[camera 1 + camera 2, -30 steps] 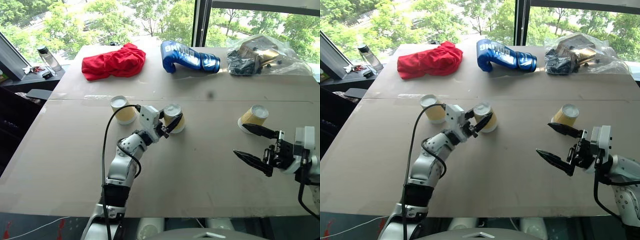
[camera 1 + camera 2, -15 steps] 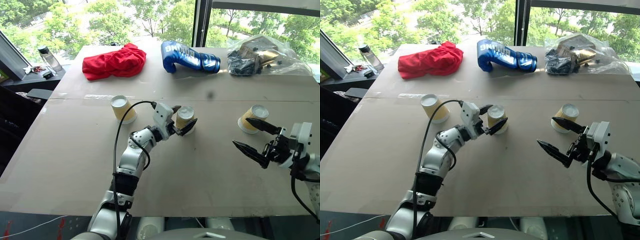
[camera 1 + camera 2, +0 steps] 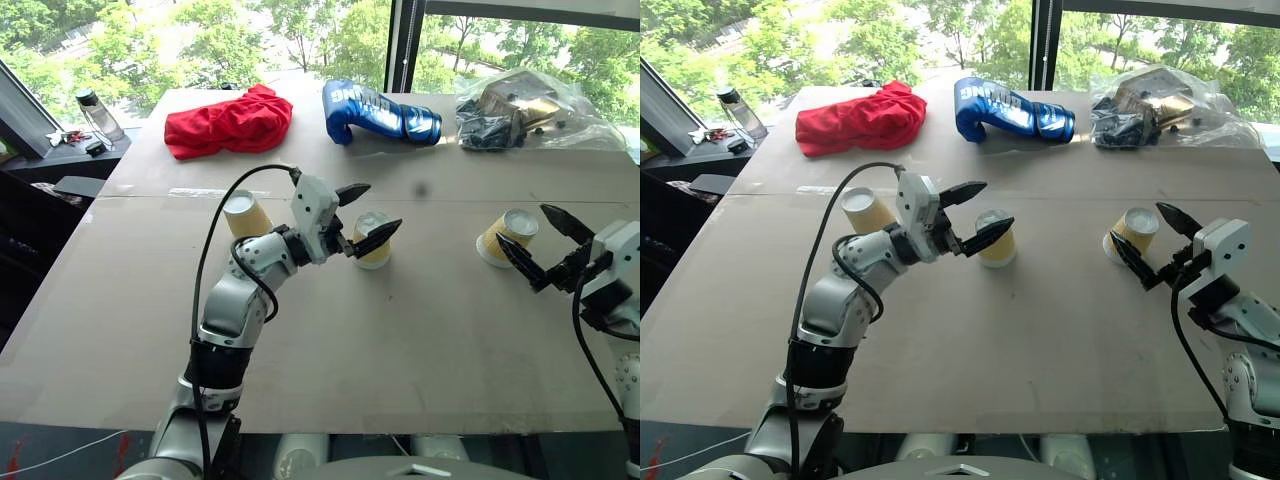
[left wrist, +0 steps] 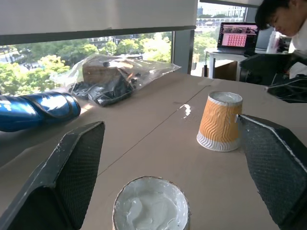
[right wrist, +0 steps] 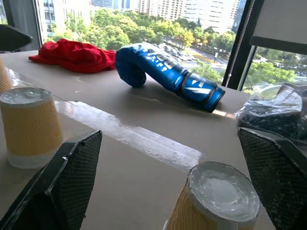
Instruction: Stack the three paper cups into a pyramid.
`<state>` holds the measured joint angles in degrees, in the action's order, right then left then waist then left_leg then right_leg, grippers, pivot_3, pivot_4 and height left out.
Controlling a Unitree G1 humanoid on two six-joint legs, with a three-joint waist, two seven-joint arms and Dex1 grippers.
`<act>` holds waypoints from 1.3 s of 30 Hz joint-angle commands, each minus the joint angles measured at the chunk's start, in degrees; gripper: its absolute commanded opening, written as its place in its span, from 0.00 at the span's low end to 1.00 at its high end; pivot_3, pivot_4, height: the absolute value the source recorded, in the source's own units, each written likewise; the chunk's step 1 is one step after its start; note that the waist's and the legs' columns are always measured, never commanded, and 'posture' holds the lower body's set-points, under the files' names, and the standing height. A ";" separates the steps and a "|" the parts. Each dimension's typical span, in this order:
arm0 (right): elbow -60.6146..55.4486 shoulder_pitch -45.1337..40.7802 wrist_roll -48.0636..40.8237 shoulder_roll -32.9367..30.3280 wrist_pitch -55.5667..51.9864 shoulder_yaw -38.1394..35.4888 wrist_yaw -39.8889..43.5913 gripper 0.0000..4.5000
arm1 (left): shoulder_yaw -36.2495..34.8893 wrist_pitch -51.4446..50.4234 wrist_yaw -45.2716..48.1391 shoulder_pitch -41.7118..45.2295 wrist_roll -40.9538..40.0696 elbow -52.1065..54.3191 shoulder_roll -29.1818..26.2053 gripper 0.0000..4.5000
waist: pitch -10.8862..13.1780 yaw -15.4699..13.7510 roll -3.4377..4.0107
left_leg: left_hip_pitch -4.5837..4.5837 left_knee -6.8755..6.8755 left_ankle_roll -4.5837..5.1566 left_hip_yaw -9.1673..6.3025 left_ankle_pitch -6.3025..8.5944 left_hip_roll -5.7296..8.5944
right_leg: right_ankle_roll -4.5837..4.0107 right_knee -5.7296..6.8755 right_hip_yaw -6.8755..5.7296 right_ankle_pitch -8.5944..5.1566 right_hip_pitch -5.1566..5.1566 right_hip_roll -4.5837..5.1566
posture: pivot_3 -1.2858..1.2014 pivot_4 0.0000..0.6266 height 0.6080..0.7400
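Standing wide apart, the two black fingers of the left gripper (image 3: 362,210) hold nothing. The middle cup (image 3: 373,240) sits upside down on the table (image 3: 400,340) just under and a bit past the fingertips. In the left wrist view this cup (image 4: 151,207) sits low between the two fingers, and I see no finger touching it.

The right gripper (image 3: 540,242) is spread wide too and grips nothing. The right cup (image 3: 507,237) stands upside down just beside its fingers, on the side toward the middle cup. In the right wrist view this cup (image 5: 216,200) sits between the two fingers, close in front, with a gap on each side.

The left cup (image 3: 246,217) stands upside down behind the left arm, near the wrist, apart from the fingers.

All three cups are on the table, each by itself. None is on top of another.

Far past both grippers, at the back of the table, lie a red cloth (image 3: 228,124), a blue glove (image 3: 378,112) and a clear plastic bag (image 3: 525,108).
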<state>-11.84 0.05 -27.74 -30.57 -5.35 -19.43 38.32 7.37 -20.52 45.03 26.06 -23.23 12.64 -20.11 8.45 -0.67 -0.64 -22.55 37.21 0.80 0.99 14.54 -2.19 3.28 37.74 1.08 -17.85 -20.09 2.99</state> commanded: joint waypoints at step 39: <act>9.62 -8.71 2.74 4.94 -5.08 1.80 -6.45 0.41 | -1.93 -20.05 3.41 2.68 -13.52 15.00 -10.47 1.00 | 0.03 0.21 0.04 | -0.26 0.02 0.07 0.16 0.04 -0.02 | 0.00 0.17 0.24 0.00 -0.39 -0.10 | 0.52 0.24 1.00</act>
<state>-1.71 -7.98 -25.17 -25.46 -10.99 -17.66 31.98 7.19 -41.15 48.76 28.74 -36.20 24.61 -30.00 8.48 -0.46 -0.60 -22.81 37.23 0.87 1.15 14.58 -2.21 3.28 37.91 1.32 -17.85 -20.49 2.89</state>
